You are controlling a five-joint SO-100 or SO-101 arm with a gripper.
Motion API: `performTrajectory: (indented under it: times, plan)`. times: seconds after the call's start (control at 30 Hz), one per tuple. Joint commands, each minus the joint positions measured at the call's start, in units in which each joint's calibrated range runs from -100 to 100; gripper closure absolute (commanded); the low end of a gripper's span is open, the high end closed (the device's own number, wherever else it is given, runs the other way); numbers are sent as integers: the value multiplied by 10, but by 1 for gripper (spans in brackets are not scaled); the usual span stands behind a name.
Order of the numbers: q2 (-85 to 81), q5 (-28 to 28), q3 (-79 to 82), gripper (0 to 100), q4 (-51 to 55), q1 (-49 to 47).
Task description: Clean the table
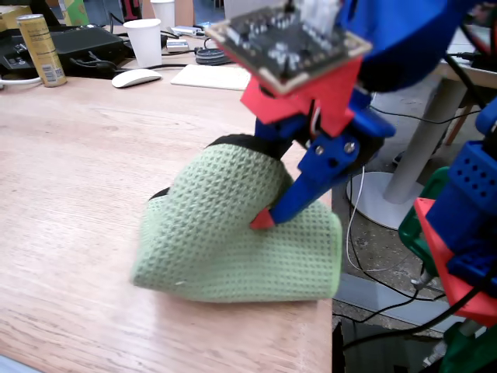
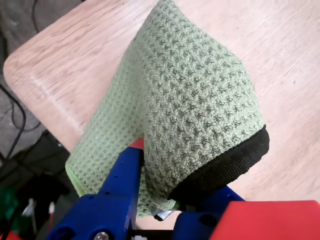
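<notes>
Gripping a green cloth (image 1: 233, 233), the pincer (image 1: 264, 220) lifts its fold off the pale wood table (image 1: 70, 194) near the corner.

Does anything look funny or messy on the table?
Yes. The green cloth is bunched up in a hump, not flat, right by the corner of the table. The end effector is pinching one fold.

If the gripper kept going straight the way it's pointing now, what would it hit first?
The gripper points down, already shut on the green waffle-weave cloth; going on, it would probably press that cloth onto the pale wood-grain table.
</notes>
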Motion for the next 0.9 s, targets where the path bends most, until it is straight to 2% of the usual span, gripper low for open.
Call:
performTrajectory:
  times: [0.0, 0.13, 0.33, 0.5, 0.67, 0.73, 0.8, 0.87]
  plan:
    - [-3, -3, 0, 100, -56, -57]
    - [-2, -31, 1, 100, -56, -114]
    - [35, -26, 44, 100, -58, -106]
    - [135, -28, 42, 100, -177, -99]
    - [214, -31, -4, 100, -174, -96]
    - [213, -32, -5, 90, -173, -94]
    - [207, -32, -2, 72, -173, -92]
    - [203, -32, 5, 58, -172, -89]
